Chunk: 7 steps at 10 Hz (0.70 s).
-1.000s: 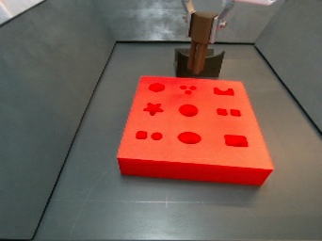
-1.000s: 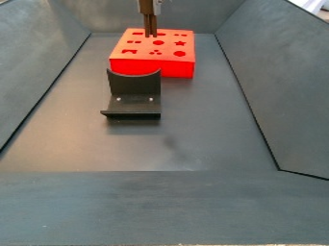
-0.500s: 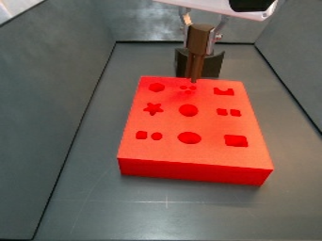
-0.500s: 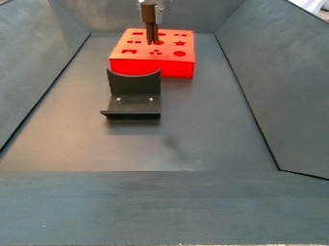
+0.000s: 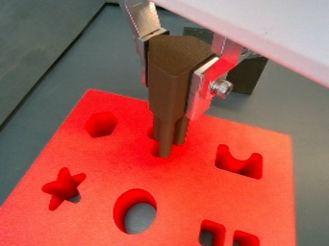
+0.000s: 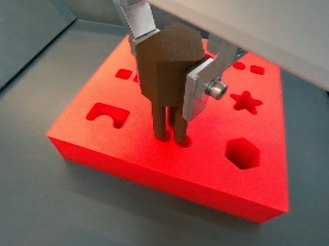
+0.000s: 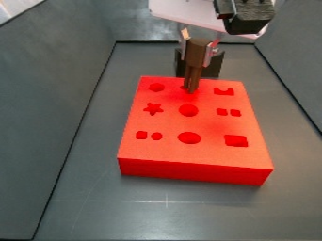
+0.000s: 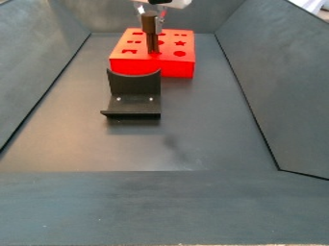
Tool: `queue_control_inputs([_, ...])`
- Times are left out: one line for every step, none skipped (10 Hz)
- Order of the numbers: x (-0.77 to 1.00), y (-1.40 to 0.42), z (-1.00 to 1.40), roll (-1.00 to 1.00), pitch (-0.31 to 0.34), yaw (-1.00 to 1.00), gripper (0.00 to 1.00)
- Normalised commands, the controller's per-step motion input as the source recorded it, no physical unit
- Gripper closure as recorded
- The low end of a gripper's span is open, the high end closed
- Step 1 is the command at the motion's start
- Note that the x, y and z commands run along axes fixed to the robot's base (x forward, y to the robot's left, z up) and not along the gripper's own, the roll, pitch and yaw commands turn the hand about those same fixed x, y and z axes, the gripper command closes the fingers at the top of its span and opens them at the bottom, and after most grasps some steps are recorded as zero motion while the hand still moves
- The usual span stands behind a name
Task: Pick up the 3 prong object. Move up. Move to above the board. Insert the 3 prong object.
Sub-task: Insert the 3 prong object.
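Note:
The 3 prong object (image 5: 168,82) is a narrow brown peg with thin prongs at its lower end. My gripper (image 5: 172,67) is shut on its upper body, with silver fingers (image 6: 202,91) on both sides. It stands upright over the red board (image 5: 90,154), and its prongs touch or enter the three small holes near the board's edge in both wrist views (image 6: 164,120). In both side views the 3 prong object (image 7: 194,64) (image 8: 149,34) stands on the board (image 7: 208,155) (image 8: 180,65), with my gripper above it (image 7: 199,40) (image 8: 152,8).
The board has recessed shapes: a star (image 5: 62,185), a hexagon (image 5: 102,122), an oval (image 5: 135,211) and a notched slot (image 5: 240,160). The dark fixture (image 8: 134,93) stands on the grey floor next to the board. Sloped grey walls (image 8: 38,77) surround the floor.
My gripper has moved down and toward the board's three small holes with the 3 prong object. The prongs now reach the board's surface.

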Motion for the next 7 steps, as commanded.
queue_control_inputs([-0.31, -0.02, -0.64, 0.12, -0.073, 0.12, 1.0])
queue_control_inputs([-0.07, -0.08, -0.74, 0.0, -0.126, 0.09, 1.0])
queue_control_inputs([0.02, -0.09, -0.78, 0.0, -0.159, 0.04, 1.0])
queue_control_inputs([0.05, -0.08, -0.78, 0.02, -0.126, 0.03, 1.0])
queue_control_inputs([0.02, -0.08, -0.76, 0.07, -0.1, 0.04, 1.0])
queue_control_inputs([-0.07, 0.0, -0.05, 0.0, -0.034, 0.0, 1.0])
queue_control_inputs([-0.02, 0.0, 0.0, 0.02, 0.003, -0.01, 1.0])
